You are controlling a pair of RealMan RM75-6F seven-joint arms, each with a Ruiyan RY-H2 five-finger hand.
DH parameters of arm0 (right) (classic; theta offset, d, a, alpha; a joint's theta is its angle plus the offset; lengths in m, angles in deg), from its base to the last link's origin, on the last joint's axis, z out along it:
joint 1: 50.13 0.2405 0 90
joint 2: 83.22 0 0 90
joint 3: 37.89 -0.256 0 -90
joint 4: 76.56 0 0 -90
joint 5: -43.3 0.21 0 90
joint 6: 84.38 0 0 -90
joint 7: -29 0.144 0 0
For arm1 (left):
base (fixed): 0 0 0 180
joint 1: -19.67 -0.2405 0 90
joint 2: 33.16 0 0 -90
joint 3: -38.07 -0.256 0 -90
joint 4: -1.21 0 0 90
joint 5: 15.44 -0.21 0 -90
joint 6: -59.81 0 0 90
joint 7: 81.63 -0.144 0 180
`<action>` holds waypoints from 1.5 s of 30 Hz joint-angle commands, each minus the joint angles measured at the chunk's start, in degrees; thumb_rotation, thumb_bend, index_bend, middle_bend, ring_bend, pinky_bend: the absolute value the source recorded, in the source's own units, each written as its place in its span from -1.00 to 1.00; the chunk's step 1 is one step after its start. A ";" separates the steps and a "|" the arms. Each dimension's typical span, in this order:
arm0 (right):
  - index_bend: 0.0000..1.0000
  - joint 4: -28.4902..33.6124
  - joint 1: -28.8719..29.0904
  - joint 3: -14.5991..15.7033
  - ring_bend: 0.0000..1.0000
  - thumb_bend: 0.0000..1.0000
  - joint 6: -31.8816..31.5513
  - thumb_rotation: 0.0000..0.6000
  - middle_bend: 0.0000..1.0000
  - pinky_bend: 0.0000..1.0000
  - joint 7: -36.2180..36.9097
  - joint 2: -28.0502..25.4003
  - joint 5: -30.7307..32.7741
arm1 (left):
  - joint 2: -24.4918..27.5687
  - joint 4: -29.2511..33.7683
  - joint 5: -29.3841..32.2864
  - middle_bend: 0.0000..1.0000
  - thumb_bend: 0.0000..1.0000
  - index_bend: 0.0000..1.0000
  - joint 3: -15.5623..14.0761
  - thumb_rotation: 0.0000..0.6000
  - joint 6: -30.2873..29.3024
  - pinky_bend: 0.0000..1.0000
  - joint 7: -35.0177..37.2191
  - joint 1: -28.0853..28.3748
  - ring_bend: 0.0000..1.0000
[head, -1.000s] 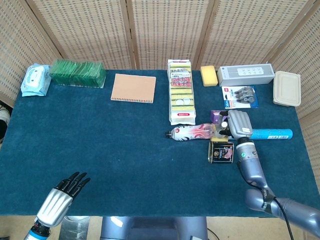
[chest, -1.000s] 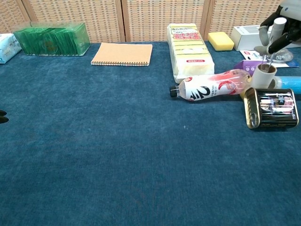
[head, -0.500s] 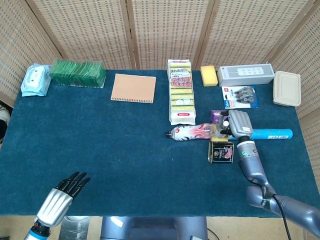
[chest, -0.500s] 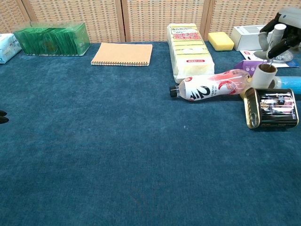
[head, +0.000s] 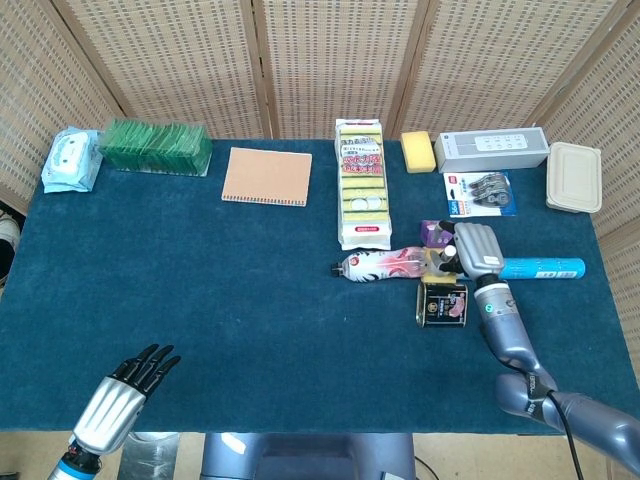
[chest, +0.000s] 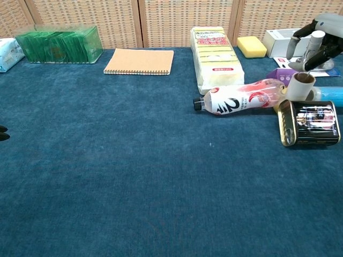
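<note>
The right hand (head: 476, 247) hangs over a small paper tube (chest: 299, 85) that stands upright on the blue tabletop (head: 200, 280). The fingers (chest: 312, 43) curl down above the tube. They are apart, and a white-handled utensil is between them. In the chest view there is a little gap between the fingertips and the top of the tube.

The tube is the landmark. Just in front of it lies a dark tin can (head: 442, 302) on its side. Just left of the tube lies a pink drink bottle (head: 385, 265), also on its side, with its cap pointing away from the tube. Right of the tube lies a long blue tube (head: 541, 268). A small purple pack (head: 436, 234) sits just behind the tube.

Farther behind the tube is a long pack of yellow sponges (head: 362, 182). A single yellow sponge (head: 418, 151), a grey box (head: 491, 149), a card of clips (head: 481, 193) and a beige lidded box (head: 574, 177) are also back there. Far left of the tube lie an orange notebook (head: 266, 176), a green box (head: 156, 146) and a pack of wipes (head: 71, 160).

The left hand (head: 120, 400) is very far from the tube, at the near left edge of the tabletop. Its dark fingers are stretched out and hold nothing.
</note>
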 commanded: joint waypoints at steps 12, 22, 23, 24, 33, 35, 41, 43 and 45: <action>-0.28 0.39 -0.44 0.40 -0.17 -0.30 0.46 1.00 -0.18 -0.15 0.69 -1.38 -1.79 | 0.14 -0.13 -0.57 -0.73 -0.43 -0.75 -0.09 1.00 -0.72 -0.34 0.47 -0.01 -0.75; -0.33 1.95 -0.56 0.25 -0.25 -0.34 0.15 1.00 -0.25 -0.21 0.03 -2.33 -2.13 | 0.17 -0.10 -0.61 -0.73 -0.43 -0.75 -0.13 1.00 -0.71 -0.34 0.47 -0.04 -0.75; -0.33 2.04 -0.57 0.24 -0.26 -0.35 0.16 1.00 -0.25 -0.22 -0.03 -2.39 -2.08 | 0.17 -0.10 -0.62 -0.73 -0.43 -0.75 -0.14 1.00 -0.73 -0.34 0.47 -0.05 -0.75; -0.33 2.16 -0.59 0.22 -0.26 -0.36 0.17 1.00 -0.26 -0.22 -0.14 -2.50 -2.02 | 0.18 -0.10 -0.63 -0.73 -0.43 -0.75 -0.14 1.00 -0.76 -0.34 0.48 -0.05 -0.75; -0.37 4.11 -0.96 0.24 -0.34 -0.38 0.46 1.00 -0.31 -0.31 -0.99 -4.54 -1.60 | 0.19 -0.04 -0.63 -0.73 -0.43 -0.75 -0.14 1.00 -0.68 -0.34 0.44 -0.05 -0.75; -0.40 4.74 -1.00 0.31 -0.37 -0.38 0.85 1.00 -0.34 -0.33 -1.20 -5.25 -1.42 | 0.18 -0.05 -0.56 -0.73 -0.43 -0.75 -0.12 1.00 -0.59 -0.34 0.39 -0.05 -0.75; -0.45 5.69 -0.96 0.58 -0.44 -0.40 2.18 1.00 -0.39 -0.37 -1.45 -6.37 -0.59 | 0.25 0.07 -0.64 -0.73 -0.43 -0.75 -0.13 1.00 -0.75 -0.34 0.39 -0.09 -0.75; -0.46 5.68 -0.87 0.69 -0.45 -0.42 2.50 1.00 -0.41 -0.39 -1.59 -6.41 -0.38 | 0.27 0.07 -0.65 -0.73 -0.43 -0.75 -0.12 1.00 -0.79 -0.34 0.38 -0.11 -0.75; -0.47 5.66 -0.80 0.79 -0.47 -0.43 2.53 1.00 -0.43 -0.40 -1.78 -6.32 -0.36 | 0.31 0.08 -0.67 -0.73 -0.43 -0.75 -0.11 1.00 -0.84 -0.34 0.43 -0.11 -0.75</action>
